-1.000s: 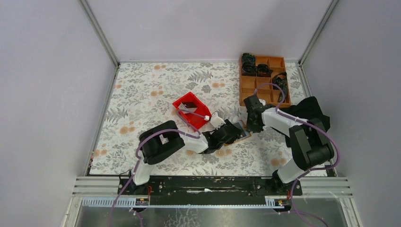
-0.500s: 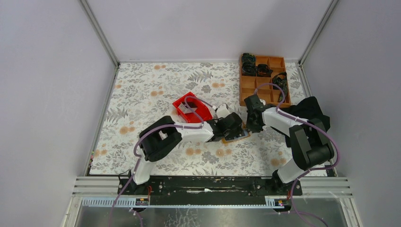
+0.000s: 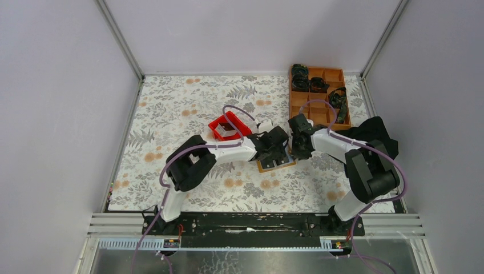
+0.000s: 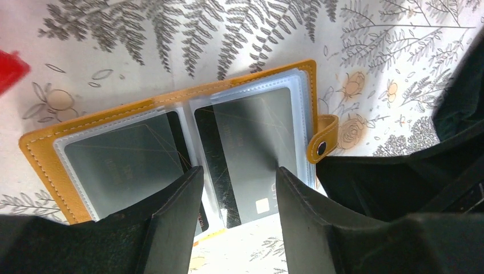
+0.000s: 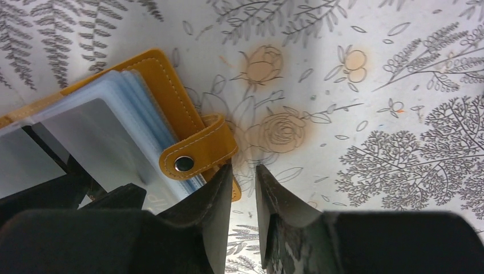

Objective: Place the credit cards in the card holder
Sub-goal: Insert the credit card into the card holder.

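Left wrist view gives you the clearest read. The tan-orange leather bifold card holder (image 4: 171, 103) lies spread open on the floral-patterned counter (image 4: 371, 34), just ahead of and partly under the left pincer (image 4: 238, 171). That pincer's fingers stand apart and clamp nothing. Between them you see a dark grey credit card (image 4: 251, 142) lying in a clear plastic sleeve, its chip end poking out of the sleeve mouth toward the pincer. A second dark card (image 4: 125, 160) fills the neighbouring sleeve, off to one side of the pincer. I judge the spread fingers are there to leave the card resting in its pocket ungripped.

Right wrist view suggests why the holder lies flat. The right pincer (image 5: 244, 168) sits at the holder's strap side, one finger over the orange edge just beneath the tan snap strap (image 5: 197, 154), probably pinning the cover open. Its fingers are slightly apart, with only counter showing in the gap.

You cannot tell how deep the chip card is seated, because glare on the sleeve blurs its edge and the fingers cut off the holder's near side. From above, both pincers cover most of the holder. The red plastic bin (image 3: 228, 127) beyond the left pincer holds something pale that you cannot identify. The orange-brown compartment tray (image 3: 319, 111) sits well beyond the right pincer.
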